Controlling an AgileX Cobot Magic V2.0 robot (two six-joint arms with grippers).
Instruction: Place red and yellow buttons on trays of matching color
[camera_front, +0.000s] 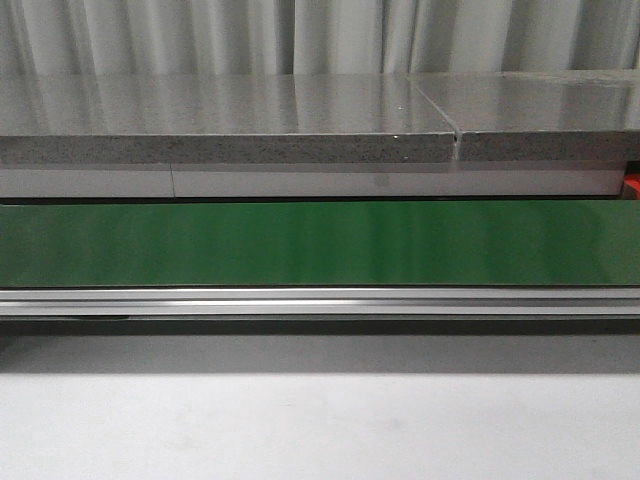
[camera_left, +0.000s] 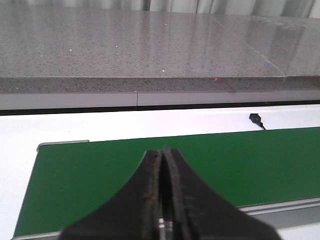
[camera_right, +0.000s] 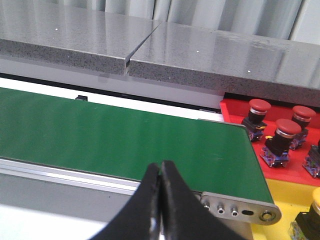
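so the biggest thing here is the grey speckled stone desk (camera_front: 230, 120) running across the back, with a seam splitting it into two slabs. in front of it sits the long green conveyor belt (camera_front: 320, 243), and nothing is riding on it in any view right now.

off the belt's right end, only properly visible from the right wrist camera, is the red plastic tray (camera_right: 280, 167) already holding several red mushroom-head push buttons (camera_right: 279, 142). just beside it is the yellow plastic tray (camera_right: 280, 192), with what looks like one yellow push button (camera_right: 311, 215) at the frame's edge, mostly cut off.

the left end effector (camera_left: 161, 200) has its fingers pressed together with nothing between them, hovering over the belt's left end. the right end effector (camera_right: 160, 200) is the same, closed up and empty, near the belt's right end.

my read: a fair chunk of sorting looks done, and both arms seem parked waiting for more buttons. can't tell how many are left.
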